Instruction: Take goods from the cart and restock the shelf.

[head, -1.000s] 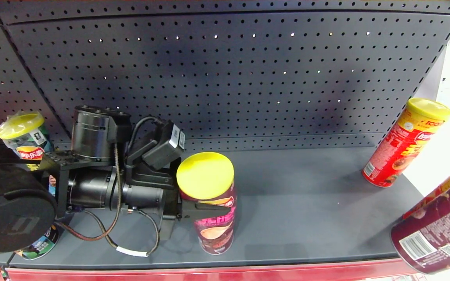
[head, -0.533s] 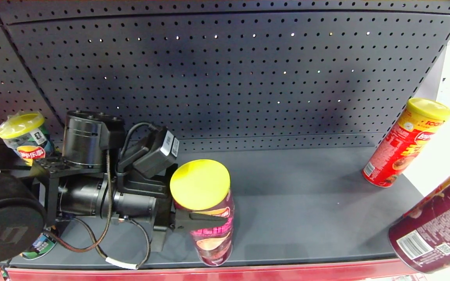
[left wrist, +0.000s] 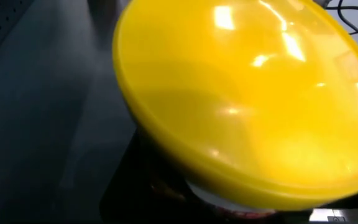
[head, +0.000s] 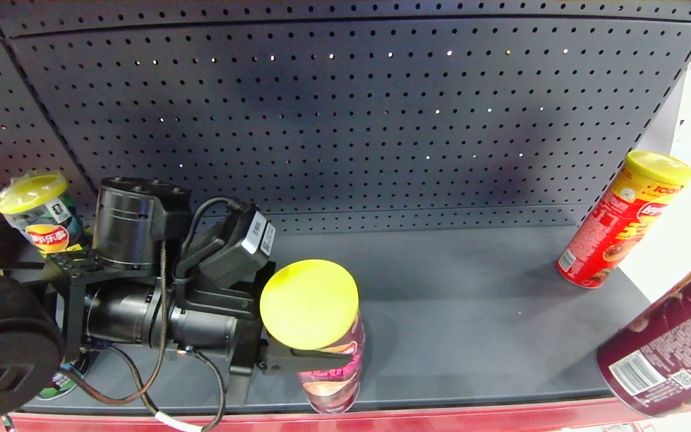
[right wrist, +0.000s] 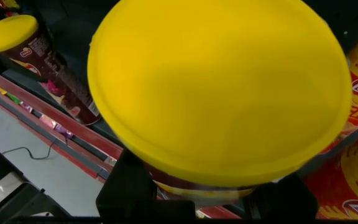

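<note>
Left gripper (head: 320, 360) clamps can (head: 309, 303) at grey shelf (head: 471, 336) front edge, pegboard (head: 345, 120) behind; right gripper (right wrist: 207, 196) grips second can (right wrist: 216, 87).

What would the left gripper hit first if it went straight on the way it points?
The left gripper, shut on the maroon can, points along the shelf front. Way looks free until the second maroon can at far right; depth unclear.

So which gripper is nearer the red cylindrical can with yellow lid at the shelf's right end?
Right. The right gripper, holding a maroon can, is off the shelf front near the red can; the left gripper holds another maroon can at mid-shelf.
</note>
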You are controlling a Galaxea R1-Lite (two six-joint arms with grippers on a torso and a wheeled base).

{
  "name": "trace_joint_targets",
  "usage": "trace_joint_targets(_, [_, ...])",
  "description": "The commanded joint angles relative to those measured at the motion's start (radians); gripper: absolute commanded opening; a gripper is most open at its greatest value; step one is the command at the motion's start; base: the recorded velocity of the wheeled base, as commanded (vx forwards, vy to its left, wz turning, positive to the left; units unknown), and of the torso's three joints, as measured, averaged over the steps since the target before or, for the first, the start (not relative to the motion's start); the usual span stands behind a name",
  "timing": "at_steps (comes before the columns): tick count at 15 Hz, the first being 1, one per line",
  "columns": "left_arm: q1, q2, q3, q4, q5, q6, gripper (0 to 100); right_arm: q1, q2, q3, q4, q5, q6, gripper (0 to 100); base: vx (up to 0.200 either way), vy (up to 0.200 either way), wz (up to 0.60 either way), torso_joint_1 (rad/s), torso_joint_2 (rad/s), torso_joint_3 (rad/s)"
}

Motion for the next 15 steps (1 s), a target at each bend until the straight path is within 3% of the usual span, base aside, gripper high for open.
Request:
trace_joint_targets(1, [-0.003,0.002,0.009,0.004,0.005,-0.001,0,0.000,0.001,-0.002,0.000,0.000,0.000,0,0.000,0.000,0.00,0.000,0.00,0.000])
trace_joint_targets(5, [0.001,0.011,0.003,-0.001,0.025,0.000,0,0.000,0.001,-0.007,0.002,0.000,-0.002,0,0.000,0.000,0.00,0.000,0.00,0.000])
trace_joint_targets(6, [0.002,0.012,0.005,-0.001,0.031,0.000,100,0.000,0.003,-0.008,0.002,0.000,-0.002,0,0.000,0.000,0.00,0.000,0.00,0.000])
trace_joint_targets(11, [0.027,-0.023,0.035,-0.001,0.100,-0.005,100,0.017,0.052,-0.059,0.000,0.000,-0.006,0,0.000,0.000,0.00,0.000,0.00,0.000])
trace_joint_targets(15, [0.091,-0.153,0.146,0.002,0.108,-0.020,100,0.125,0.207,-0.120,-0.018,-0.004,-0.049,0,0.000,0.000,0.00,0.000,0.00,0.000])
